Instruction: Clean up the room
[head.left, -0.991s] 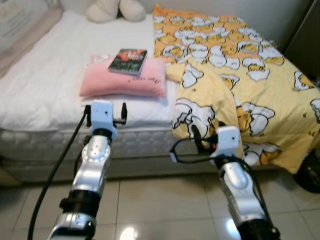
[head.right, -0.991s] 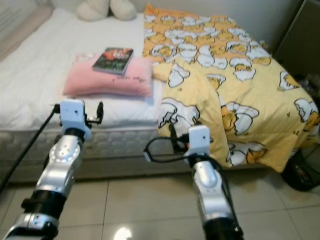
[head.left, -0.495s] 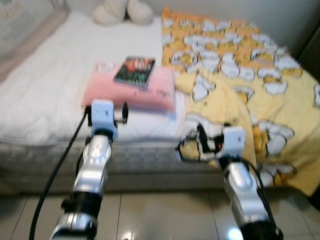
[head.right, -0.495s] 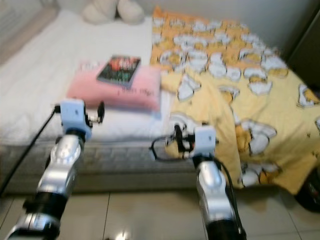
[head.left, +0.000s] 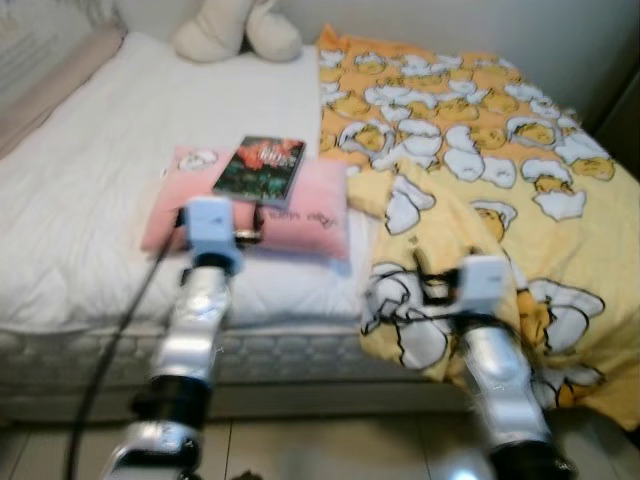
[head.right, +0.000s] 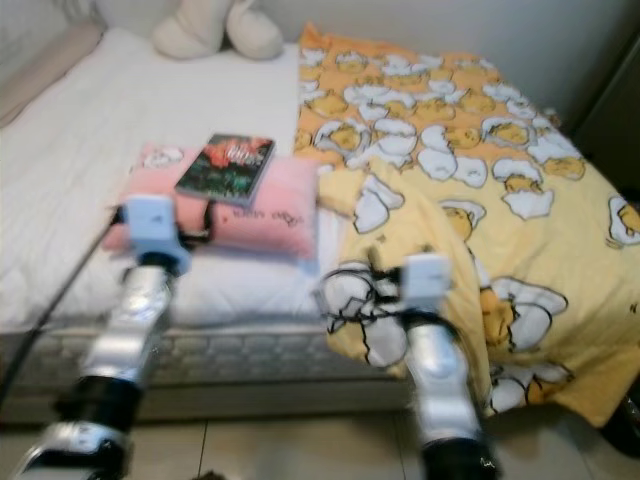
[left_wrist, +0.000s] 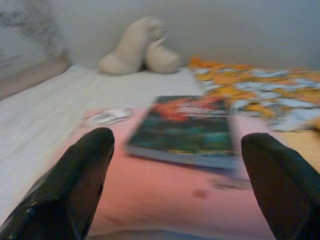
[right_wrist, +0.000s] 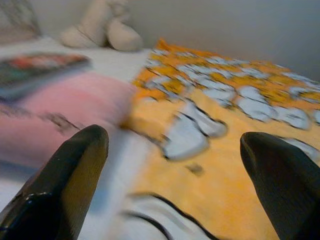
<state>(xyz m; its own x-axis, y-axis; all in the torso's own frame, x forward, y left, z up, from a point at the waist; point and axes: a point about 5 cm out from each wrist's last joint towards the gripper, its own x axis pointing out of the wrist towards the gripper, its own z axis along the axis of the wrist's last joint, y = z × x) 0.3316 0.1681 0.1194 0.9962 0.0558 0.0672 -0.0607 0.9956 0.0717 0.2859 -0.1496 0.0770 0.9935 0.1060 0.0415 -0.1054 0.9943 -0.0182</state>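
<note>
A dark-covered book (head.left: 260, 169) with red lettering lay flat on a pink pillow (head.left: 300, 205) on the bed (head.left: 90, 200); its title was too blurred to read. The left gripper (left_wrist: 180, 165) stood spread wide just before the book; the right gripper (right_wrist: 170, 165), also spread, faced the yellow quilt (head.left: 480, 170).

I see a bed (head.left: 80, 210) with a white sheet, its quilted mattress edge (head.left: 300, 352) facing me. A cream plush toy (head.left: 238, 28) lies at the head of the bed, against the pale wall (left_wrist: 235, 30). Glossy floor tiles (head.left: 330, 450) run below the bed. Something dark (head.right: 612, 105) stands at far right; I can't tell what.
</note>
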